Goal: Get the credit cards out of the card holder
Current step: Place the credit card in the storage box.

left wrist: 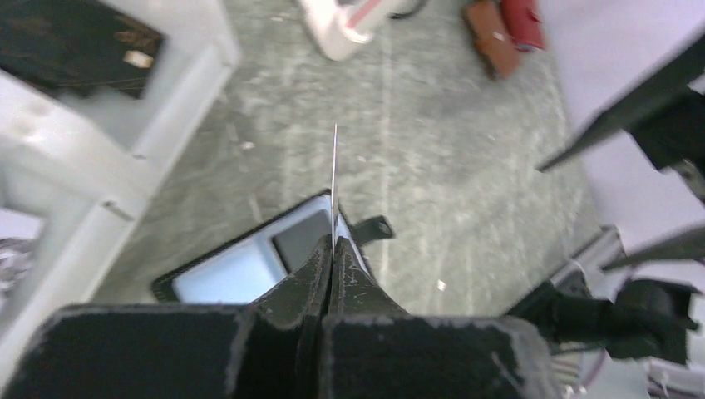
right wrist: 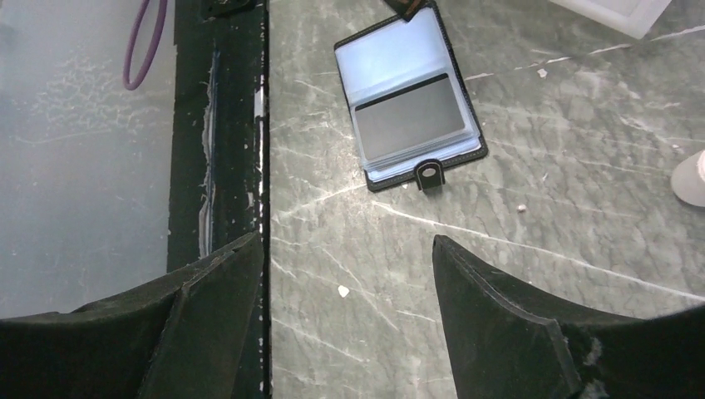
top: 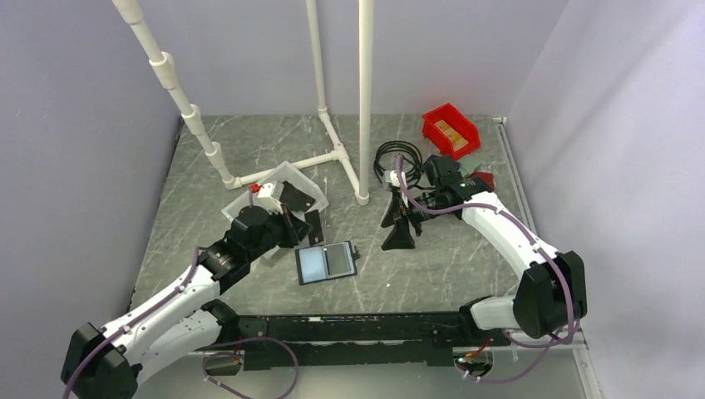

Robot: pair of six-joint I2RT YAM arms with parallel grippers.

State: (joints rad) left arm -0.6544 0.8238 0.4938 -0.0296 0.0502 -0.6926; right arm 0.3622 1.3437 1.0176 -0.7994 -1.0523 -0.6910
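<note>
Top external: marbled table (top: pixel 465 266), lilac walls (top: pixel 83 83); left end effector (left wrist: pixel 333 252) pinching card (left wrist: pixel 334 179), right end effector (right wrist: pixel 347 239) spread.

No legible text, brand, number or sign in any view. Gold-coloured marks and small pale tag on dark flat item (left wrist: pixel 75 37) in white plastic tray (left wrist: pixel 179 96) were too blurred to read. Thin black credit card (left wrist: pixel 334 183), pinched in left end effector (left wrist: pixel 332 247), showed edge only in left wrist view, one face in top external. Grey card (right wrist: pixel 409 116) behind clear window of open black folding card holder (right wrist: pixel 378 62): no print could be made out.
</note>
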